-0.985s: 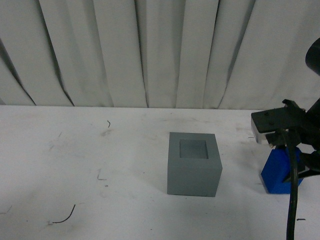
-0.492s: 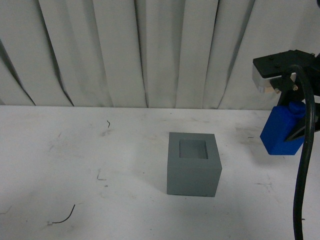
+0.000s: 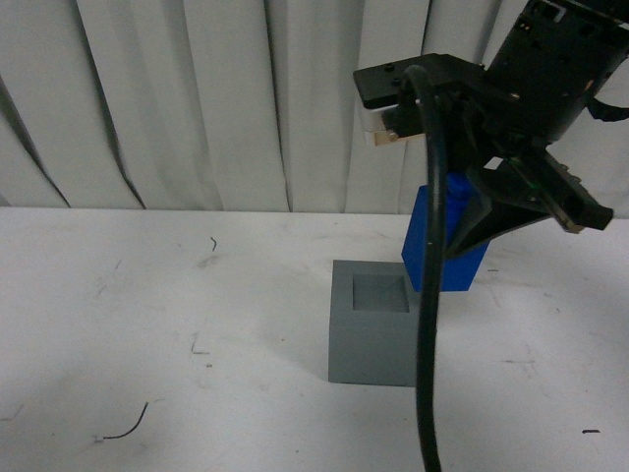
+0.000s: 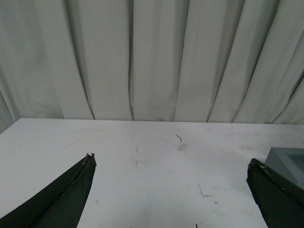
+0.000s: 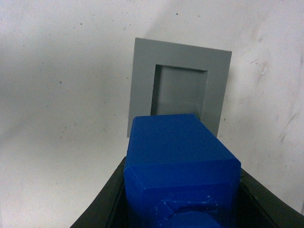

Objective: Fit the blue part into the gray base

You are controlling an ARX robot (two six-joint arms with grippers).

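Note:
The gray base (image 3: 378, 329) is a gray cube with a square recess in its top, standing on the white table near the middle. My right gripper (image 3: 472, 231) is shut on the blue part (image 3: 444, 246) and holds it in the air, above the base's far right corner, clear of the recess. In the right wrist view the blue part (image 5: 180, 166) fills the foreground between the black fingers, with the gray base (image 5: 178, 90) and its open recess beyond it. My left gripper (image 4: 171, 190) is open and empty over bare table; the base's corner (image 4: 287, 161) shows beside one finger.
The white table (image 3: 147, 295) carries small dark scuffs and a thin black thread (image 3: 128, 423) near the front left. Pleated white curtains (image 3: 197, 98) hang behind the table. The right arm's black cable (image 3: 428, 324) hangs down in front of the base.
My right gripper has lifted the blue part off the table at the right and carried it up and leftward, from beside the base to just above its far right corner.

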